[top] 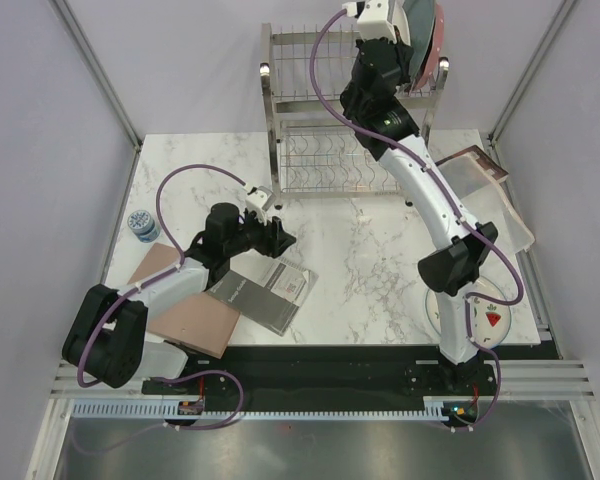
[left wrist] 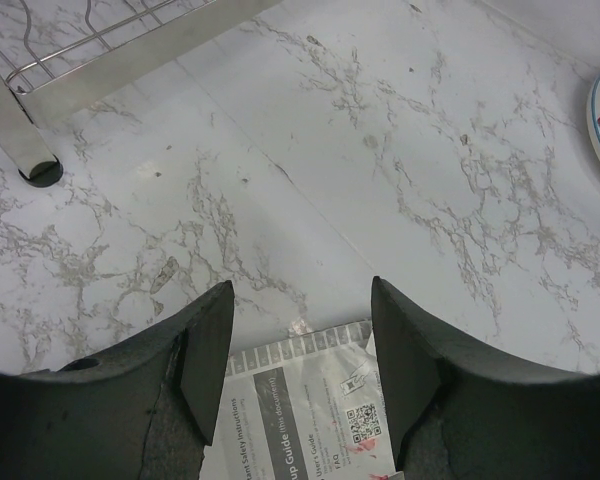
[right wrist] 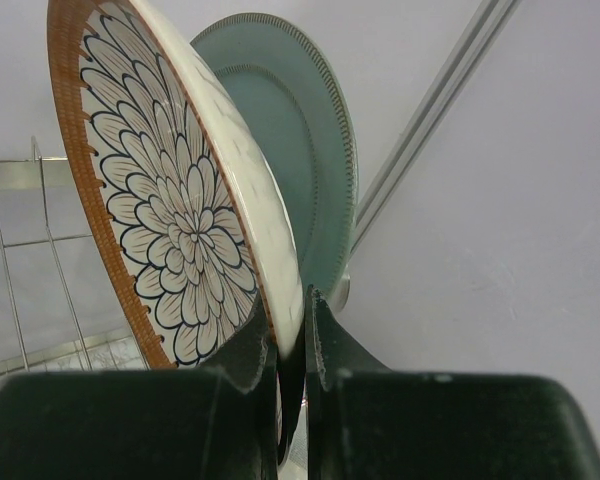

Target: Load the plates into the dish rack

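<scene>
Pinching the petal plate (right wrist: 170, 220) by its rim: right gripper (right wrist: 292, 340)

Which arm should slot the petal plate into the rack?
Right. Its gripper is shut on the petal plate at the rim, up at the rack beside the grey-green plate. The left gripper hangs open and empty over the booklet, away from the rack.
</scene>
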`<state>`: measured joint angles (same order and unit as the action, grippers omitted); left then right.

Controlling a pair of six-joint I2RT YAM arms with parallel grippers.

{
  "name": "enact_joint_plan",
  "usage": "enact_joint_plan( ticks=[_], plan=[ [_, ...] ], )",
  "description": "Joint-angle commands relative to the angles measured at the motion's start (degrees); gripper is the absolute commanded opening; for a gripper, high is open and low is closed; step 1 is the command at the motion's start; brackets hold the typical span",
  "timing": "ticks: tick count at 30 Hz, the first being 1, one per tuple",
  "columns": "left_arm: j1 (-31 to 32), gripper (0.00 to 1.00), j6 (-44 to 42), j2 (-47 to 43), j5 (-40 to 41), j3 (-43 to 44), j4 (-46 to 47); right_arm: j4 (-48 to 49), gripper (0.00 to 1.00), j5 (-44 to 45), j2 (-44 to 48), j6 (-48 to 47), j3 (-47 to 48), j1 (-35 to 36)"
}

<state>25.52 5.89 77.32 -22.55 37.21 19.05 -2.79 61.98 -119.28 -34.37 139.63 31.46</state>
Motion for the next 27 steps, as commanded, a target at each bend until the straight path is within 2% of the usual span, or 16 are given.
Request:
enact_joint_plan(
  ticks=[1, 11, 23, 24, 25, 27],
  plan=[
    [-0.03, 0.64, -1.58, 0.38, 1.45, 0.58, 2.49, 6.04, 0.0, -1.07, 0.46, 2.2, 3.28, -0.79],
    [-0.38, 0.64, -1.5, 1.52, 1.36, 1.63, 2.05, 6.3, 0.0, -0.54, -2.0, 4.48, 3.71, -2.98],
    [-0.82, 0.64, -0.97, 3.62, 0.93, 3.3, 1.52, 10.17, 0.0, 0.16, -3.68, 2.99, 3.55, -3.86],
    [-0.82, 0.64, -0.79, 3.72, 0.58, 3.39, 1.52, 10.52, 0.01, 0.25, -3.85, 2.73, 3.11, -4.04],
    [-0.82, 0.64, -0.71, 4.24, 0.4, 3.83, 1.43, 10.96, 0.12, 0.6, -4.02, 2.29, 3.19, -4.04],
    [-0.91, 0.64, -0.53, 4.33, 0.22, 4.18, 1.34, 11.14, 0.2, 0.43, -4.29, 2.03, 3.19, -4.22]
  ],
)
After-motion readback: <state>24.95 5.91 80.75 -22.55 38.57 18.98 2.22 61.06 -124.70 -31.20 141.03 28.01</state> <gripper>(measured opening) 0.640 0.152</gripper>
